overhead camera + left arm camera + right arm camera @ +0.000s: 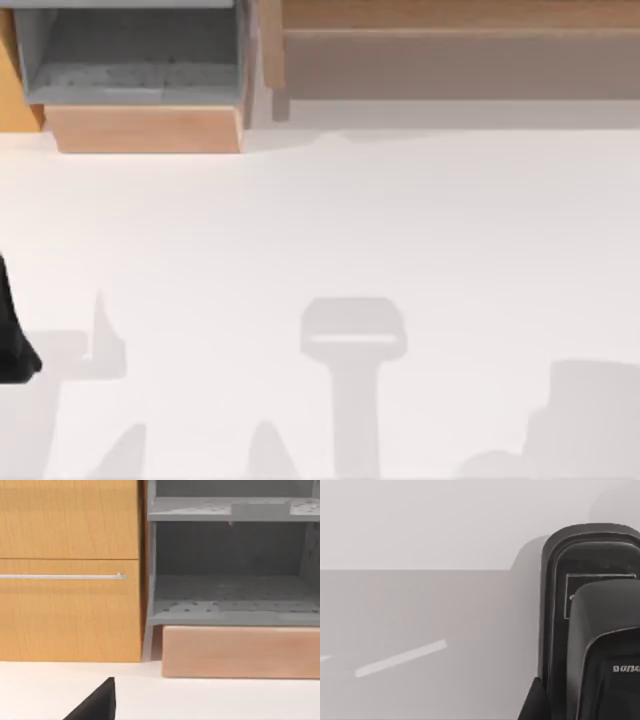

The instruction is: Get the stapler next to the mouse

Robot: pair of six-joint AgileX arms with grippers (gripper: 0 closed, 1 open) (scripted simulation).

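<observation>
The stapler [592,630] sits close in your right wrist view: a black, rounded body with a raised rim round its end, a paler rectangular outline on its top and small white lettering lower down. It rests on the pale table [420,530], with grey shadow spread across the surface beside it and one bright stripe cutting through that shadow. From these views you cannot place it against the grey shelf unit [130,55].

That shelf unit stands at the table's far left corner in the top view, resting on a light wooden base block [145,130]. Directly beside it, on the side away from the table's middle, your left wrist view shows an orange wooden cabinet [70,605] with a thin metal drawer handle [62,576].

A dark tip of your left gripper [97,705] points towards the base of the shelf unit and cabinet, well short of both; you cannot tell whether it is open or closed. In the top view your left arm [12,335] is at the left edge, well in front of the shelf unit.

A long wooden bench [450,50] runs along the far edge to the right of the shelf unit.
</observation>
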